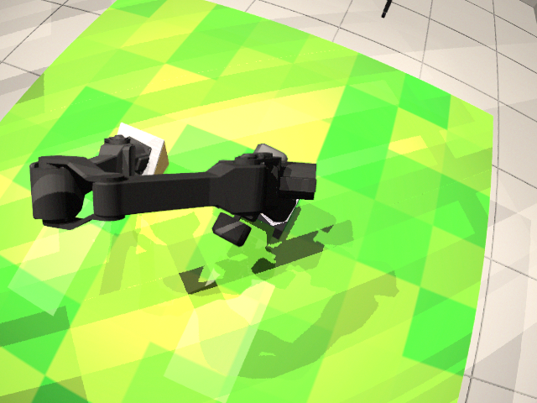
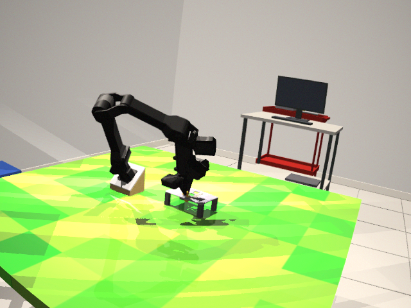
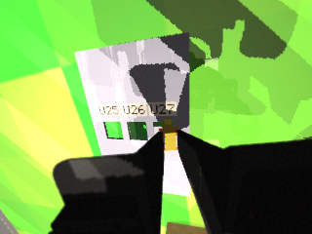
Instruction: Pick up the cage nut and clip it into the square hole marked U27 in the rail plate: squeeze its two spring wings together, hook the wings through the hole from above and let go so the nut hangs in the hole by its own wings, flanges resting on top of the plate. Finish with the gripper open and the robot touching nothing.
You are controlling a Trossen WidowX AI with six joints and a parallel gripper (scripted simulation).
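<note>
- Clamped on the cage nut point(image 2: 187, 196) point(image 3: 171, 140) between the fingertips point(image 2: 187, 193);
- at the near edge of hole U27 point(image 3: 157, 124); seemingly needs slight alignment before pressing down.

Office-like room: desk point(image 2: 265, 118), monitor point(image 2: 300, 94), keyboard point(image 2: 291, 120).

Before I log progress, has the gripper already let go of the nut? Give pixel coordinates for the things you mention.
No, the wrist view shows the nut point(image 3: 171, 140) between the gripper's fingertips point(image 2: 187, 193).
</note>
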